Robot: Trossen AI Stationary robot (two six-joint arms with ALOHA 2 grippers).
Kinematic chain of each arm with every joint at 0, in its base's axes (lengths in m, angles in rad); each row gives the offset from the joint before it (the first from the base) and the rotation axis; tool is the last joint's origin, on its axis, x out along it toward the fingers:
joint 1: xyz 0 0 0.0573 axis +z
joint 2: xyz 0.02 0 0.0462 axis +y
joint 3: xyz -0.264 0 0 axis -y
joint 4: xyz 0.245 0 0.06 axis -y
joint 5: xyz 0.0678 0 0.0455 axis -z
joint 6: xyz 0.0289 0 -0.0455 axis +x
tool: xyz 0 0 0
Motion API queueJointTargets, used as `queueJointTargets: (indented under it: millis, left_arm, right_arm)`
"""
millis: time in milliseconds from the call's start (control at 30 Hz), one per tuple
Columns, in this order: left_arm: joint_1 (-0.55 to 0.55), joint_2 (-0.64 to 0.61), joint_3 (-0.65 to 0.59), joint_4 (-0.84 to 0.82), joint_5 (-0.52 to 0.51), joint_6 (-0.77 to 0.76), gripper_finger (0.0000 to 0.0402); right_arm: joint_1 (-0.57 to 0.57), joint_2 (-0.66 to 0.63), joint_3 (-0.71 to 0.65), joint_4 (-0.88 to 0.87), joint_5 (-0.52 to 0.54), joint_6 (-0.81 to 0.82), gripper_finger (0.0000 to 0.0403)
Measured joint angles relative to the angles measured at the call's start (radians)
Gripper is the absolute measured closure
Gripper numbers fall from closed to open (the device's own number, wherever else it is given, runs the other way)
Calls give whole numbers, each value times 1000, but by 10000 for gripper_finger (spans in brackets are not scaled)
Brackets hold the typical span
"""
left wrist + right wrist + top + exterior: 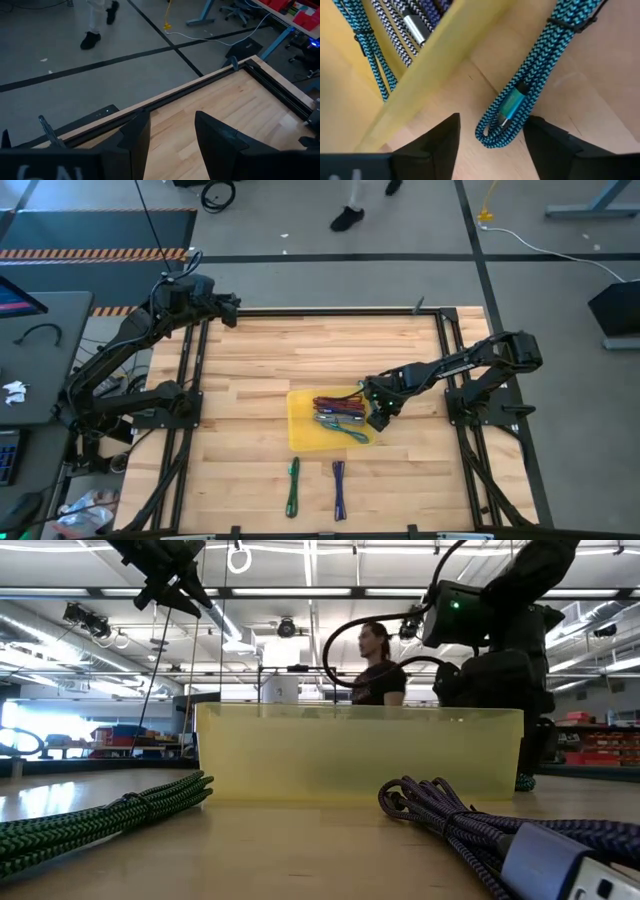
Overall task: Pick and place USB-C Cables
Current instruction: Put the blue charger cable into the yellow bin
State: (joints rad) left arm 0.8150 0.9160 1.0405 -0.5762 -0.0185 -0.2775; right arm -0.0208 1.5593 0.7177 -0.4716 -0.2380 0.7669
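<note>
Beside the yellow tray's (420,75) outer wall, right end effector (492,137) spread wide around a teal cable (520,95).

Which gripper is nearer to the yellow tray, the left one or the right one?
Right. The right gripper hangs at the yellow tray's right edge; the left gripper waits at the table's far left corner.
</note>
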Motion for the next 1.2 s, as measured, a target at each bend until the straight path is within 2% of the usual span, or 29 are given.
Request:
queueJointTargets:
  millis: [133,400,467,633,833,1000,1200]
  left_arm:
    - [0,0,0,0,0,0,239]
    - [0,0,0,0,0,1,239]
    - [0,0,0,0,0,1,239]
    - [0,0,0,0,0,1,239]
    - [0,0,0,-6,0,2,239]
    - [0,0,0,-37,0,4,239]
    - [0,0,0,-84,0,23,239]
  right_arm:
    - [0,2,-1,-2,1,0,218]
    - [-2,5,-2,5,-10,46,361]
    - [-2,4,-2,6,-13,46,386]
    - [-6,0,-1,-26,24,40,387]
    - [-61,-36,-1,-241,144,15,387]
    - [-126,-128,-8,-417,290,18,388]
    - [-218,-261,114,-513,305,-31,388]
